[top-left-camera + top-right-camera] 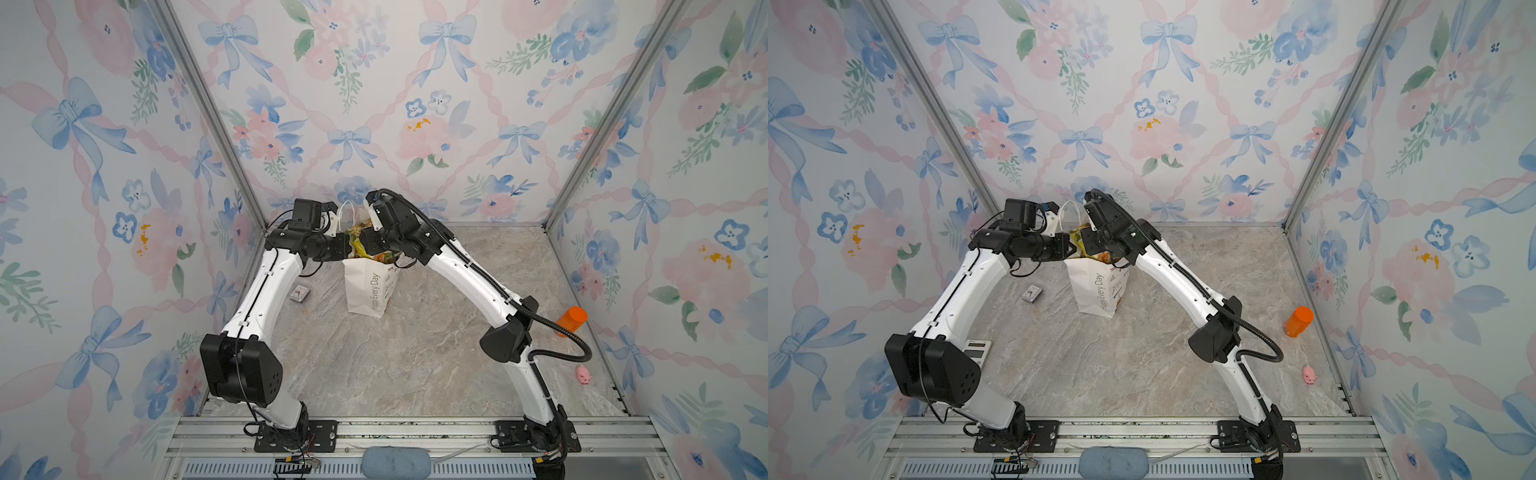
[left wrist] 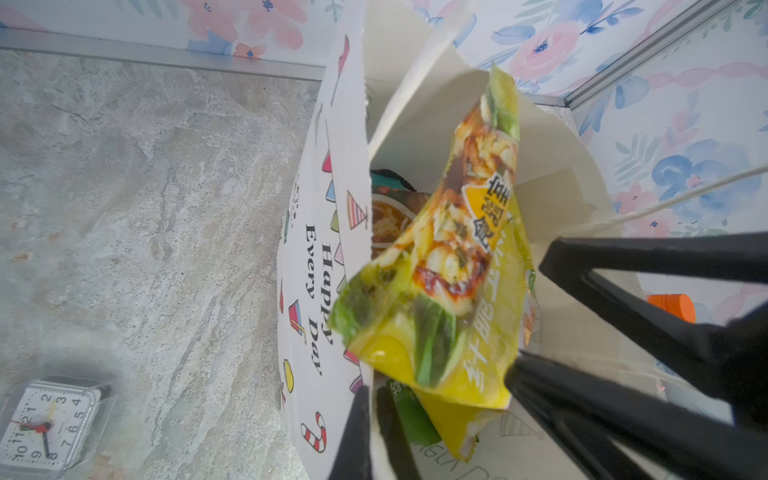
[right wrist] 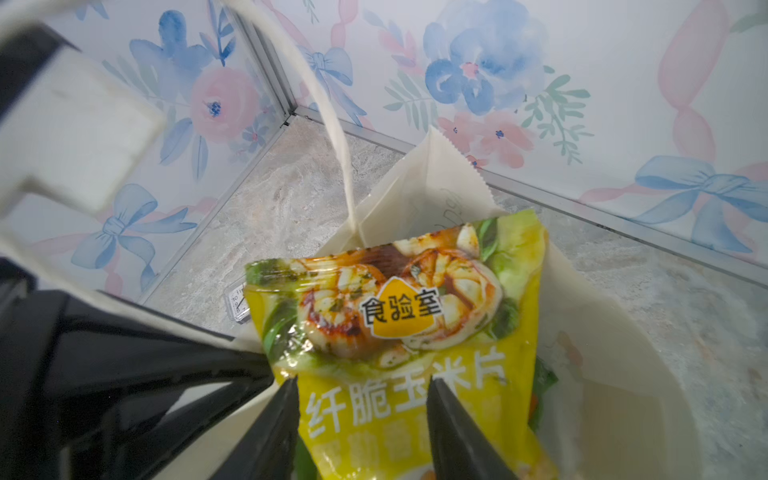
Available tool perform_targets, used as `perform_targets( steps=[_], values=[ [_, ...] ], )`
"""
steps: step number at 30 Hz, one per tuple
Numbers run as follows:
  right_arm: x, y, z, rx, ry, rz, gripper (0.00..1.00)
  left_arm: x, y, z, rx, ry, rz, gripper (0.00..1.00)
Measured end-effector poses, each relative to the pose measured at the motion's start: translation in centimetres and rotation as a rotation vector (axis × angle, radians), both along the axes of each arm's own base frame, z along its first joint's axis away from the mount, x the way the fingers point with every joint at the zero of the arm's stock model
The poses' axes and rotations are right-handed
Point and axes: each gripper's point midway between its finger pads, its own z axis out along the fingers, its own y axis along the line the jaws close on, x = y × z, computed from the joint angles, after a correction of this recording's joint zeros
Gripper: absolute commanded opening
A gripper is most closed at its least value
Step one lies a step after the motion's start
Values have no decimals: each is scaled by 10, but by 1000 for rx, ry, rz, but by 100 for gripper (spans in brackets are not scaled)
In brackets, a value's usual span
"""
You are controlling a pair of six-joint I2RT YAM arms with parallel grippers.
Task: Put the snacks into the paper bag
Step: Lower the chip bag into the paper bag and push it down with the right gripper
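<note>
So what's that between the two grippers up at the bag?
The yellow chip bag, poking out of the paper bag. The left wrist view shows it between the left gripper, pinching the bag's wall, and the open right gripper.

Top views high overhead, wrist views close, all sharing paper bag (image 1: 368, 291)

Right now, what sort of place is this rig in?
Probably a staged robot test cell, not a real room: floral wall panels in aluminium framing, a marble-look tabletop, and the left arm and right arm bolted to a front rail.
</note>
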Motion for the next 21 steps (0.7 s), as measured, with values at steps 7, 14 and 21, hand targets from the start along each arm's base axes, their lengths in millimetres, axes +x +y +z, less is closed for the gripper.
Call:
perform_targets(
  steps=[7, 14, 21],
  values=[
    [5, 4, -20, -35, 19, 3, 53, 0, 0, 0, 0, 0, 0, 0],
    [32, -11, -56, -71, 72, -62, 52, -1, 0, 0, 0, 1, 0, 0],
    [38, -19, -59, -76, 83, -81, 56, -1, -1, 1, -7, 0, -6, 0]
  ],
)
